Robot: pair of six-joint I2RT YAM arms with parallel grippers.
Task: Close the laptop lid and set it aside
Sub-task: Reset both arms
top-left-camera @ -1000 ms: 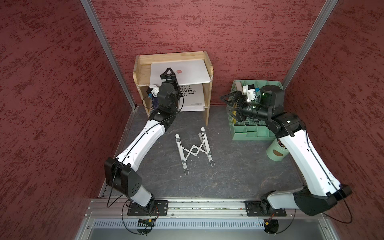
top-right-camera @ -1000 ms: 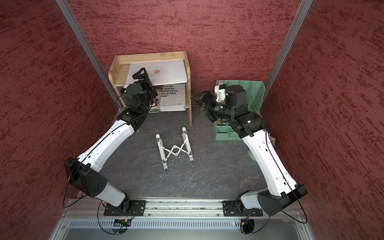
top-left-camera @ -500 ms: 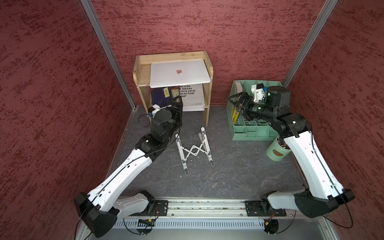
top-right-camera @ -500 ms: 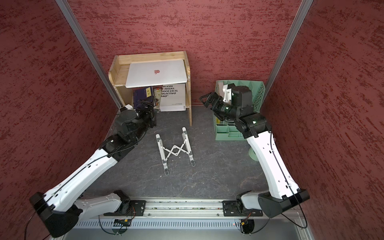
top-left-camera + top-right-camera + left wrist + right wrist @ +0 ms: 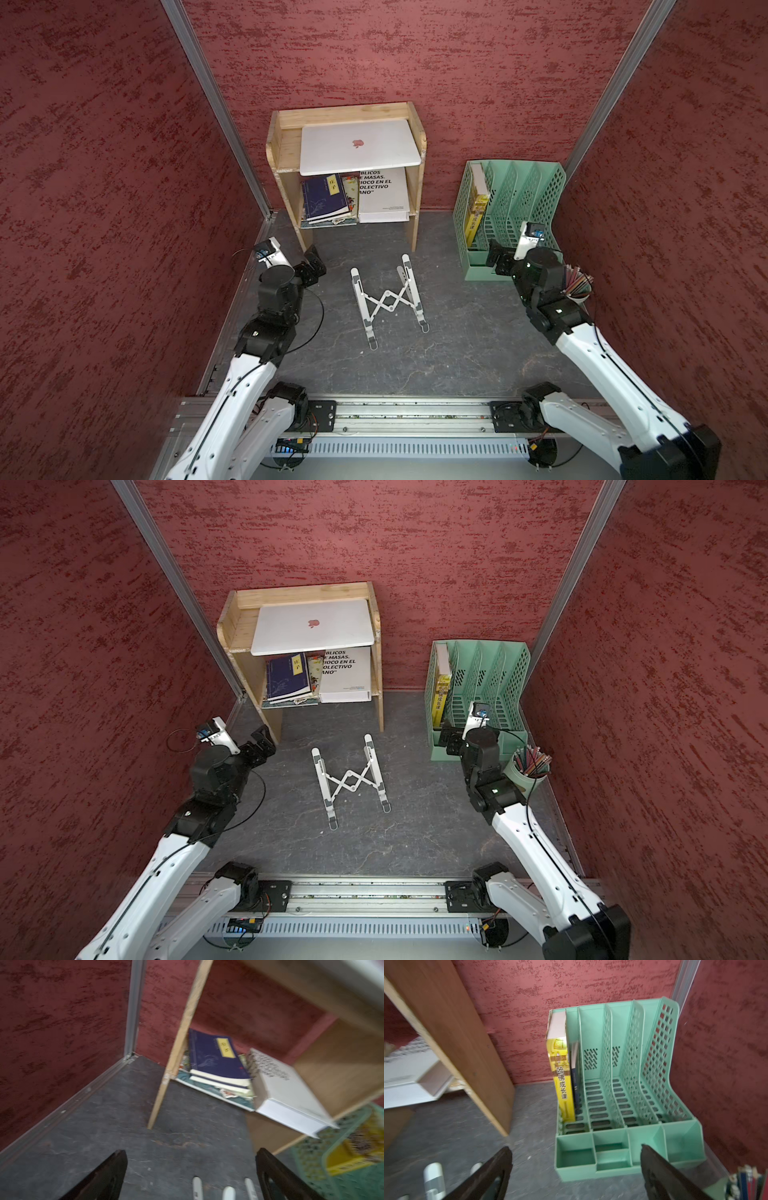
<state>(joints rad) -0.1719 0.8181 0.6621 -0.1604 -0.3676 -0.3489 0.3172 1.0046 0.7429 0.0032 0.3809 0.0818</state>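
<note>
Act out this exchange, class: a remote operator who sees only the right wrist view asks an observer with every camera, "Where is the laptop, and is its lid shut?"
Observer: The thin silver-white laptop lies flat on top of the light wooden shelf unit, its silver lid closed, logo up.
Operator: What are the white rounded tips at my picture's edge?
Observer: Ends of the white folding X-shaped stand, which lies on the dark grey table with nothing on it.
Operator: And on the robot's left?
Observer: The left end effector is open and empty, pointing toward the shelf unit's near leg.
</note>
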